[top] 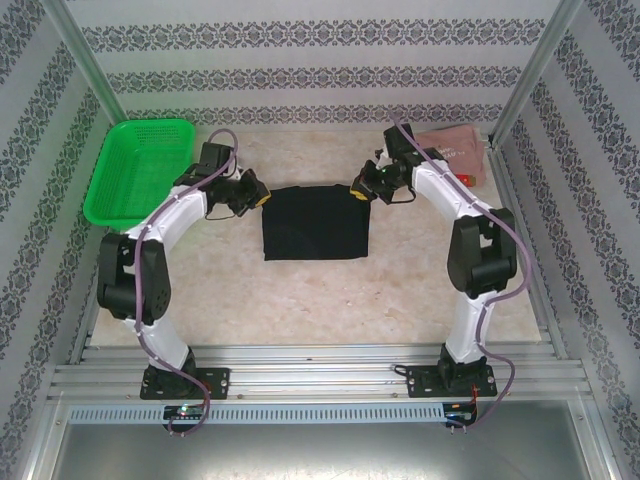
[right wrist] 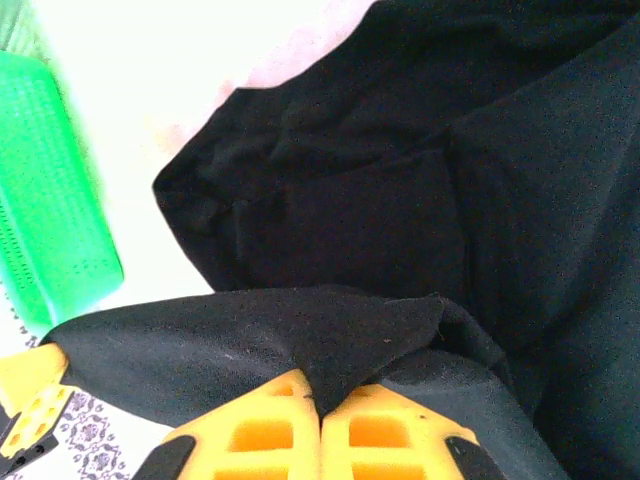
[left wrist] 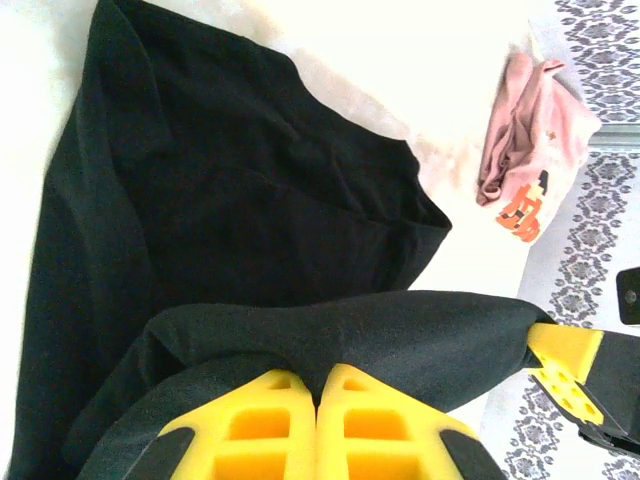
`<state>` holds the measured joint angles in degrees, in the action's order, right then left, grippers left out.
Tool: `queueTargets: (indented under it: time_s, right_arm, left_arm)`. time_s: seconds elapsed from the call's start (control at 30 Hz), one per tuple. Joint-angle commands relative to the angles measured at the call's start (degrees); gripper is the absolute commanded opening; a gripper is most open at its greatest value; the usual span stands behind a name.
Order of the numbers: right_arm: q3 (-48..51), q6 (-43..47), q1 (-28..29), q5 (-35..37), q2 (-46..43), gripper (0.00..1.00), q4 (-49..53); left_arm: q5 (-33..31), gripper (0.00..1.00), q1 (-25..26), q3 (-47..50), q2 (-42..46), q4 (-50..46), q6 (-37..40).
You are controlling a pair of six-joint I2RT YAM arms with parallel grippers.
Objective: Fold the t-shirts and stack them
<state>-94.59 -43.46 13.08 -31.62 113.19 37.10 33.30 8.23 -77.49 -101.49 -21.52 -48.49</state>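
While left fingers (left wrist: 262, 425) and right fingers (right wrist: 262, 432) pinch, black t-shirt (top: 315, 224) lies between.

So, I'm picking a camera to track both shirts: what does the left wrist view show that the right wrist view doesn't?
Left wrist, not right: the pink t-shirt, crumpled. Right wrist, not left: the green basket. Shared: the black t-shirt, its edge pinched by the shut left end effector in one, the shut right end effector in the other.
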Motion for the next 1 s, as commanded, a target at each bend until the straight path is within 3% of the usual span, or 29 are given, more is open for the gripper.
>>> queueTargets:
  time_s: [0.0,0.23,0.3,0.4,0.43,0.53,0.67,0.7,0.8,0.97]
  right_arm:
    - [-3.19,1.26,-1.87,1.18,2.91,0.00,1.03]
    - [-6.92,1.44,-3.04,-0.09,8.79,0.00,1.24]
    - [-7.98,1.24,-3.40,-0.28,10.37,0.06,1.08]
    - [-9.79,0.58,-3.96,-0.16,12.32,0.29,-0.62]
    - [-11.23,0.34,-4.18,-0.18,13.11,0.36,-1.18]
    - [-16.93,1.04,-5.37,0.29,13.98,0.43,-0.31]
    - [-20.68,6.01,-5.98,3.87,8.69,0.51,2.56]
    - [-20.83,8.23,-5.80,5.77,6.63,0.56,4.97]
    - [-14.80,13.10,-5.52,8.75,-0.61,0.70,8.93]
    - [7.84,15.77,-5.08,9.00,-13.85,0.81,4.03]
  left_arm:
    - [-0.91,0.00,-1.64,-3.30,-2.96,1.53,1.77]
    - [-0.98,0.00,-1.81,-7.74,-9.31,1.83,2.29]
    - [-0.47,0.00,-1.98,-9.08,-11.15,2.58,2.17]
    - [0.80,0.19,-2.14,-10.59,-13.28,6.53,-0.39]
    - [1.33,0.30,-2.21,-11.72,-14.02,7.49,-1.53]
    - [2.99,0.48,-3.14,-17.86,-16.07,6.71,-3.39]
    - [2.56,0.59,-4.94,-26.22,-15.05,2.71,-1.86]
    - [2.35,0.69,-5.14,-28.54,-14.46,0.43,-0.35]
    - [3.61,0.80,-4.69,-32.53,-12.35,-5.08,4.20]
    - [3.43,0.82,-0.56,-26.58,-6.46,-10.42,12.88]
